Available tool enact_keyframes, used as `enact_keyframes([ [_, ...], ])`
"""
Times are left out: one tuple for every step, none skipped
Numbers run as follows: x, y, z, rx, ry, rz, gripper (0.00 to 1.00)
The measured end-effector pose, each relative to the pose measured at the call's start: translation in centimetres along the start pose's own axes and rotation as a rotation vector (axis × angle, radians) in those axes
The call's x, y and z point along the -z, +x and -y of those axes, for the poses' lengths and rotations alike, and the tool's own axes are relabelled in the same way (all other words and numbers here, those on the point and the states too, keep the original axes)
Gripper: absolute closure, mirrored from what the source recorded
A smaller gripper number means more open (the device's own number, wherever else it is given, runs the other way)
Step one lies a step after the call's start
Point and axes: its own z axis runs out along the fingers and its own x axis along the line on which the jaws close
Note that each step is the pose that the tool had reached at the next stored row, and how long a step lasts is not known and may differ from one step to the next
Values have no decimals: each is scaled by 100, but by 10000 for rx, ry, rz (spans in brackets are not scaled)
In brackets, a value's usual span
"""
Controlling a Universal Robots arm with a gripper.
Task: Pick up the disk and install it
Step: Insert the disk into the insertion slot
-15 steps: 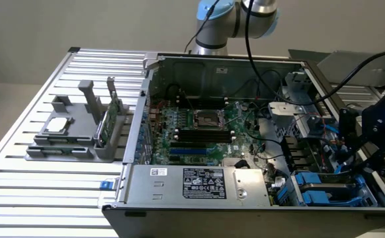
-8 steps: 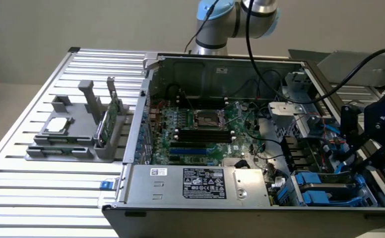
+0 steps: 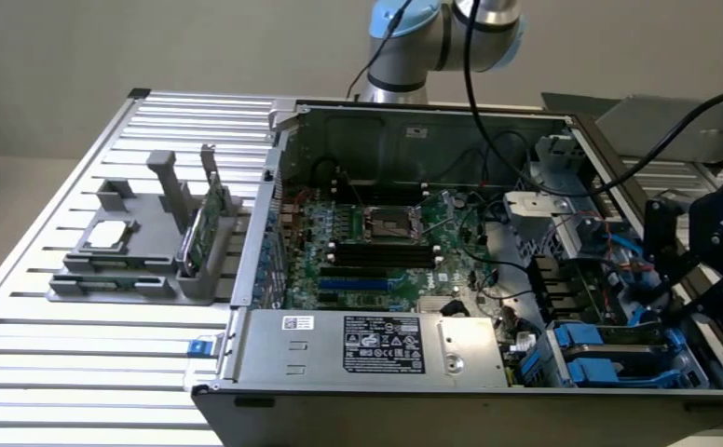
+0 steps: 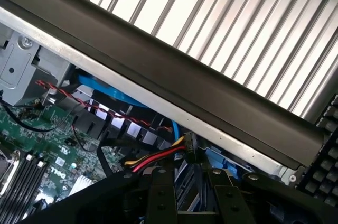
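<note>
Judging from the exterior view, the disk (image 3: 607, 358) lies low in the drive bay at the front corner of the open computer case (image 3: 271, 177), at about 4 o'clock from the motherboard (image 3: 380, 247) and at 3 o'clock from the boxed power supply (image 3: 375, 345). Its blue side rails frame a grey slab there. I cannot tell whether it is fully home in the bay.

The end effector (image 4: 189, 182) hangs just above that corner, over the case's edge. It is partly closed, but I cannot tell whether it is clenched on the disk.

As a thing to handle, the disk is probably dense for its size and quite stiff, being a metal body that will not bend. Its flat faces look smooth and likely slippery, so a grip across the two long edges, on or just inside the rails, seems the soundest. The labelled face and the connector end are best left alone. The plastic rails may give a little under pressure, and the drive would take a knock or a twist badly, so it wants to be kept level with the bay.

In the wrist view a red, yellow and black cable bundle (image 4: 158, 156) runs close by and could snag. A grey fixture (image 3: 126, 270) sits on the slatted counter (image 3: 75, 372) at 9 o'clock from the case.
</note>
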Motion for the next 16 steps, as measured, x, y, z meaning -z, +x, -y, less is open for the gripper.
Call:
enact_keyframes([
  [1,-8,3,0,3,-1,71],
  [2,-13,5,0,5,0,71],
  [2,-18,6,0,6,-3,71],
  [3,-25,7,0,9,-3,71],
  [3,-31,9,0,10,-4,71],
  [3,-38,11,-1,12,-6,71],
  [3,-44,13,-1,13,-6,71],
  [3,-51,15,-1,14,-7,71],
  [4,-56,17,-1,15,-7,71],
  [4,-61,18,-1,15,-7,71],
  [5,-66,20,-1,15,-8,71],
  [5,-71,22,-1,16,-8,71],
  [5,-76,24,-1,16,-8,71],
  [6,-81,26,-1,17,-7,71],
  [6,-84,27,0,17,-7,71],
  [5,-88,29,1,16,-8,71],
])
